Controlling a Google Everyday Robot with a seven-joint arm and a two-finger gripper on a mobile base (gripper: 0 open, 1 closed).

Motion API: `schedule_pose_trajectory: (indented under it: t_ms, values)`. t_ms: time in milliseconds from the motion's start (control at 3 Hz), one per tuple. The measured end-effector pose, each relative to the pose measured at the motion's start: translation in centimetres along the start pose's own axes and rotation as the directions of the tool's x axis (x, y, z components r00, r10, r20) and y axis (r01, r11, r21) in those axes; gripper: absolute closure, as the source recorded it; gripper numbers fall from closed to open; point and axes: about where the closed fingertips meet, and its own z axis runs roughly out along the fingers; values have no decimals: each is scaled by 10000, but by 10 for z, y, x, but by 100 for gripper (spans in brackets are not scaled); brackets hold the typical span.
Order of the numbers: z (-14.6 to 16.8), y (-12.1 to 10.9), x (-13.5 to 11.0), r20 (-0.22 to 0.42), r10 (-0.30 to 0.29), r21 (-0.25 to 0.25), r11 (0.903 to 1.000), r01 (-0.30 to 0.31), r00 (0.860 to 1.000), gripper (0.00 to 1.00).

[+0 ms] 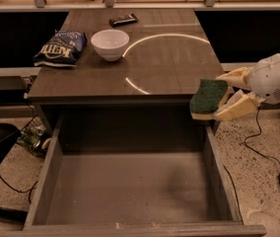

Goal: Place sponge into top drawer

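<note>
Tool [224, 98] gripping sponge [207, 97] — above top drawer [130, 186]

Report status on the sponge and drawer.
Cream gripper shut on green-and-yellow foam sponge, near right rear corner of grey wood-grain top drawer. Drawer open. Nothing blocking.

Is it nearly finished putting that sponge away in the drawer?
Partway. Done: the drawer is pulled open and the sponge is lifted. In hand: the gripper holds it by the table's right front corner, above the drawer's right wall. Left: lower it inside and let go.
</note>
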Motion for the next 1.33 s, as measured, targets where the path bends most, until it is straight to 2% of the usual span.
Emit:
schedule_pose_trajectory:
  t_ms: [333,667,1000,1333]
  values:
    - [20,17,2,-413,-158,-102,9998,154,9990,100]
    - [60,60,7,-654,-547,-626,9968,506,9964,100]
    - [121,113,17,-403,-729,-1828,9810,643,9965,100]
    - [179,147,14,-41,-661,-2752,9594,625,9978,100]
